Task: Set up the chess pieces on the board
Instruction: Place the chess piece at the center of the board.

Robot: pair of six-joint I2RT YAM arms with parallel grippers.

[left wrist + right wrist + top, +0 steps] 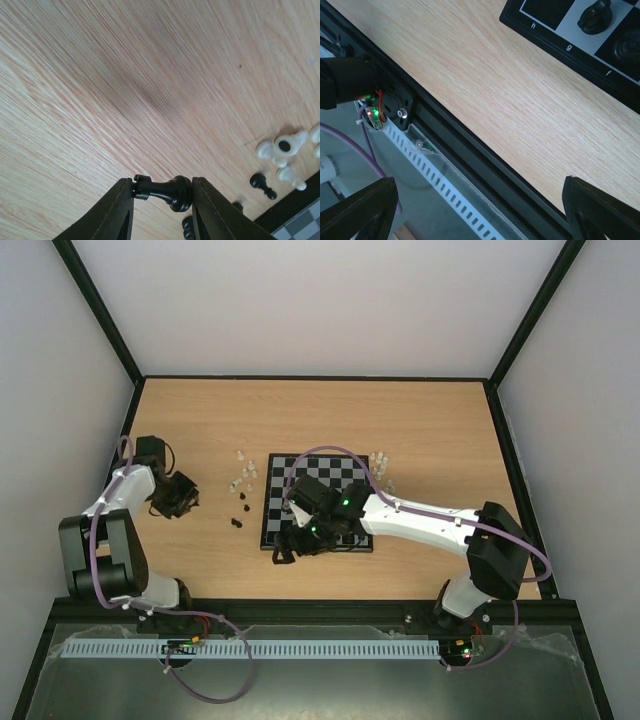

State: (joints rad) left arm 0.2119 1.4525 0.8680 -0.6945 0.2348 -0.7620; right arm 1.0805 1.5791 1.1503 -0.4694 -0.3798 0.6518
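Pale walls (300, 300) enclose a wooden table (430, 420), with a black frame (470, 145) along its near edge. Left gripper (176, 494): at nine o'clock from the board (352, 472) and well apart from it, over bare wood. It is set narrow, its fingers (116, 215) clamped on one black piece (165, 191) lying crosswise between them, one end against each finger. Loose chess pieces (243, 473): a whitish cluster at ten o'clock off the board's left edge, several tipped over, with a few black strays (240, 516) at six o'clock from that cluster. Right gripper (477, 185): at seven o'clock from the board's centre, past its near left corner, jaws spread wide and holding nothing, above bare wood and frame. Board: flat on the table, black and pale grey squares with a dark rim, mostly covered by the right arm in the overhead view. Edge letters h, g and f show in the right wrist view, with two dark pieces (594, 17) on squares beside them. A second whitish group (380, 462) lies at one o'clock, off the far right corner.
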